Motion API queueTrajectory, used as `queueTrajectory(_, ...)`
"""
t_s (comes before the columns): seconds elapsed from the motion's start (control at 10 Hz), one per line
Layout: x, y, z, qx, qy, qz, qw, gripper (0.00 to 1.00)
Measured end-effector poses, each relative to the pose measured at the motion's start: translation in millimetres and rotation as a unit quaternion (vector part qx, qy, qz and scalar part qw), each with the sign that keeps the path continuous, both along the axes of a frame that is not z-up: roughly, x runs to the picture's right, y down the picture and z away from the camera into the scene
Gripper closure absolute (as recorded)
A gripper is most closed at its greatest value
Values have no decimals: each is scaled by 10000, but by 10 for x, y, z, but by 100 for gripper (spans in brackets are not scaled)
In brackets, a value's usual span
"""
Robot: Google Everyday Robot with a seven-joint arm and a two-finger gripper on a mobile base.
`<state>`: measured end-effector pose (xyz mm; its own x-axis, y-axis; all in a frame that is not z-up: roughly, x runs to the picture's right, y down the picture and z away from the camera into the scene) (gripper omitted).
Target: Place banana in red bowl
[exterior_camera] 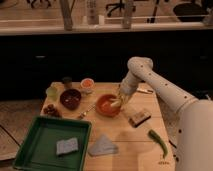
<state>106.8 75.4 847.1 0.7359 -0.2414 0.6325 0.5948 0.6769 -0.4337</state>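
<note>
Banana (116,104) sits at the red bowl's (103,106) rim beneath the tool (120,101), whose grip I cannot tell.

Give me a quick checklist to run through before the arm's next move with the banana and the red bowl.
1. Gripper over the right rim of the red bowl: ok.
2. Banana at the gripper, over the bowl's right side: ok.
3. Banana lying in the bowl, free of the gripper: cannot tell.
4. Maroon bowl apart from the red bowl: ok.
5. Tan block apart from the gripper: ok.
</note>
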Motion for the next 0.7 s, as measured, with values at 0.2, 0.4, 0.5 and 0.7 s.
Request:
queueTrajectory(0.2,-2,10,2,-20,-29,-29,10000,60)
queueTrajectory(0.4,-9,24,3,-48,-59,-55,10000,60)
queueTrajectory(0.5,-6,30,2,-57,-68,-60,9999,60)
queueTrajectory(0.7,-3,46,5,-75,-101,-101,9999,50)
